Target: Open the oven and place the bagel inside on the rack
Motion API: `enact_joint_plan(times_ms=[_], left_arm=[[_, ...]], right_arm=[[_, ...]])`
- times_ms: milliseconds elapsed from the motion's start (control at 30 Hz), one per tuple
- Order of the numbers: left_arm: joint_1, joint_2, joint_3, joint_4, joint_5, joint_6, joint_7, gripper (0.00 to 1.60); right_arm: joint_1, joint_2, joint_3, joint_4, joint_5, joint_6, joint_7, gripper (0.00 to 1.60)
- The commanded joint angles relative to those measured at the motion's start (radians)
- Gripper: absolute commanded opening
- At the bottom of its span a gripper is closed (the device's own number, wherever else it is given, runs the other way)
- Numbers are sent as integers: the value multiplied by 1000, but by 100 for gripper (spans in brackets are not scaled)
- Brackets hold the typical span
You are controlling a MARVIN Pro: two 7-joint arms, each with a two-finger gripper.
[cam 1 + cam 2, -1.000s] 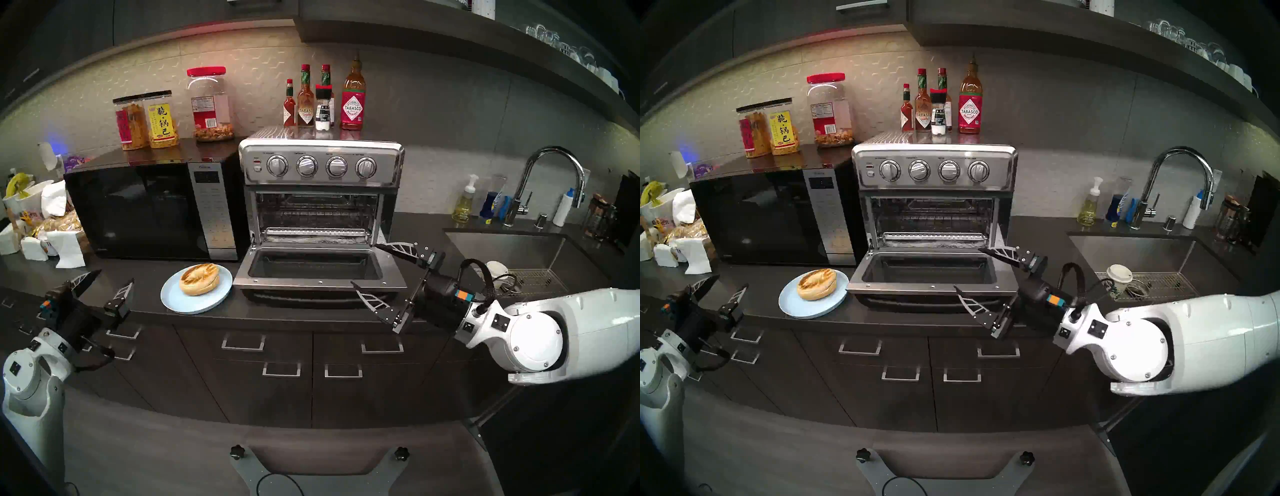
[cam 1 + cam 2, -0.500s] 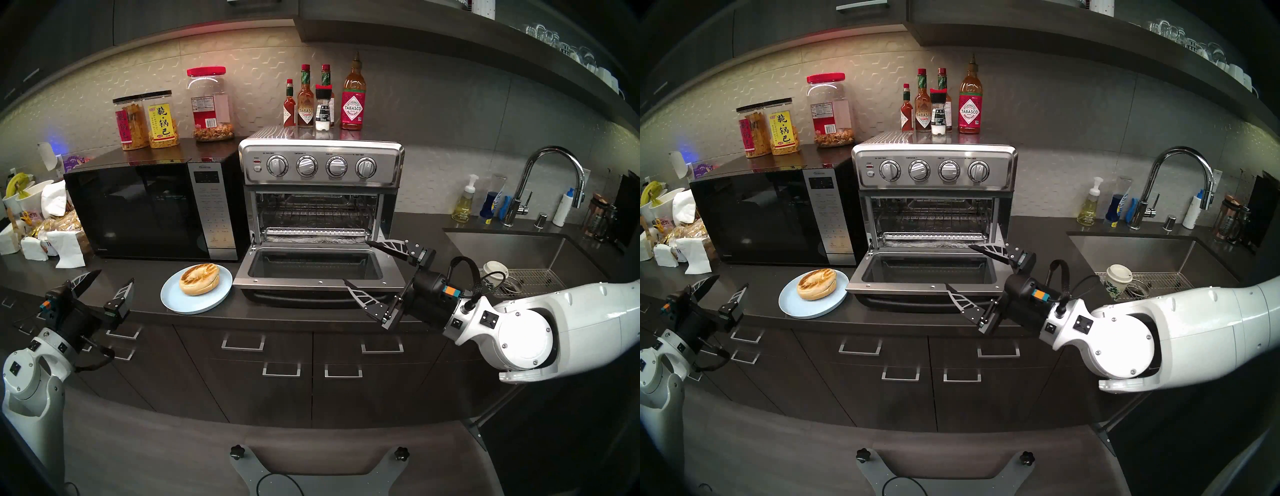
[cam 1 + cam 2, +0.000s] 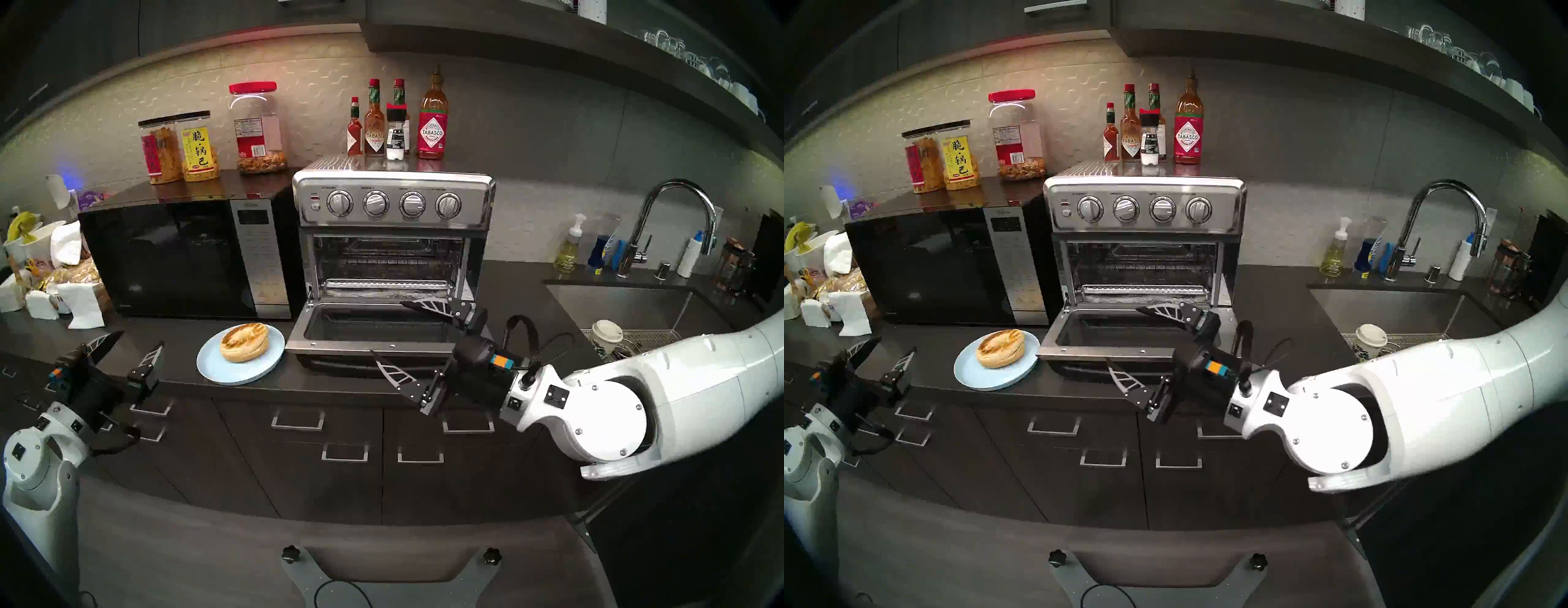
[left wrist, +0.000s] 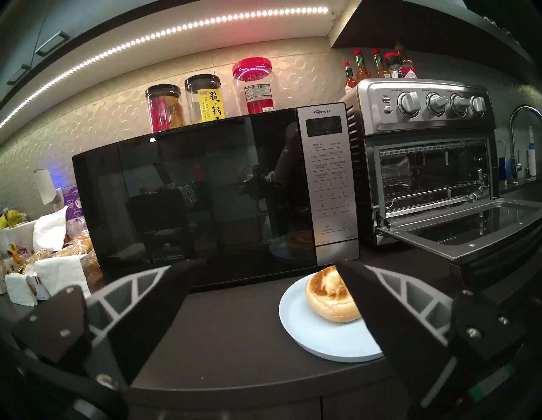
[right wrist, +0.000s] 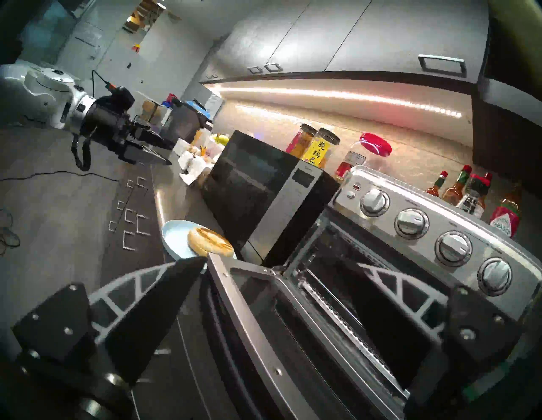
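The stainless oven [image 3: 394, 199] stands with its glass door [image 3: 382, 347] dropped flat. Inside, the wire rack [image 3: 388, 263] is bare. Left of the door, the toasted bagel [image 3: 245, 342] lies on a pale blue plate [image 3: 212, 369]. My right gripper [image 3: 388, 327] hovers open over the door's right half, one finger above the glass and the other past the front edge, holding nothing. The right wrist view shows the bagel [image 5: 209, 242] beyond the door's far corner. My left gripper [image 3: 140, 339] stands open and empty left of the plate, and its wrist view has the bagel [image 4: 328, 296] behind the right finger.
A black microwave [image 3: 178, 259] with snack jars on top stands against the oven's left side. Sauce bottles [image 3: 396, 123] crowd the oven top. At the left are napkins and bagged bread [image 3: 68, 276]. To the right are a sink [image 3: 628, 305], a faucet and a paper cup [image 3: 606, 335].
My right arm has swung left, carrying its open gripper from beside the door's right edge to over the door. The left arm, bagel and oven door have not moved.
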State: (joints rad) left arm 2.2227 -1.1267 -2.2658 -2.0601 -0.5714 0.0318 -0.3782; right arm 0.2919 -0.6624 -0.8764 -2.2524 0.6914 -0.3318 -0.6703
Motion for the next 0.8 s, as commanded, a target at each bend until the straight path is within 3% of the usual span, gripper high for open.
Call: enact_joint_plan(times_ms=[0, 100, 167, 200, 333, 433, 467, 500, 567, 600, 633, 667, 700, 733, 767], left_arm=[[1, 1, -8, -19, 2, -3, 0, 160], [0, 1, -7, -18, 2, -3, 0, 160], [0, 1, -7, -18, 2, -3, 0, 160], [0, 1, -7, -18, 2, -3, 0, 160], [-1, 1, -7, -17, 2, -3, 0, 160], [-1, 1, -7, -17, 2, -3, 0, 160], [-1, 1, -7, -18, 2, -3, 0, 160], [0, 1, -7, -18, 2, -3, 0, 160], [0, 0, -8, -18, 2, -3, 0, 160], [0, 0, -8, -18, 2, -3, 0, 160], [0, 0, -8, -18, 2, -3, 0, 160], [0, 0, -8, -19, 2, -3, 0, 160], [0, 0, -8, -19, 2, -3, 0, 160], [0, 0, -8, -19, 2, -3, 0, 160], [0, 0, -8, -19, 2, -3, 0, 160]], right_arm=[[-92, -127, 113, 25, -10, 66, -50, 160], [-121, -150, 138, 39, -2, 83, -54, 160], [-138, -233, 152, 78, 12, 101, -90, 160], [-142, -165, 175, 53, 2, 124, -40, 160], [-211, -264, 240, 117, 40, 151, -78, 160], [-241, -267, 279, 129, 54, 171, -69, 160], [-236, -333, 275, 157, 80, 177, -100, 160], [-255, -360, 300, 173, 99, 197, -106, 160], [-259, -380, 309, 182, 106, 209, -111, 160], [-288, -337, 344, 167, 94, 226, -81, 160], [-288, -337, 344, 167, 94, 226, -81, 160], [-265, -412, 322, 196, 128, 229, -120, 160], [-275, -424, 335, 201, 133, 248, -123, 160], [-275, -424, 335, 201, 133, 248, -123, 160], [-305, -380, 373, 183, 116, 274, -89, 160]])
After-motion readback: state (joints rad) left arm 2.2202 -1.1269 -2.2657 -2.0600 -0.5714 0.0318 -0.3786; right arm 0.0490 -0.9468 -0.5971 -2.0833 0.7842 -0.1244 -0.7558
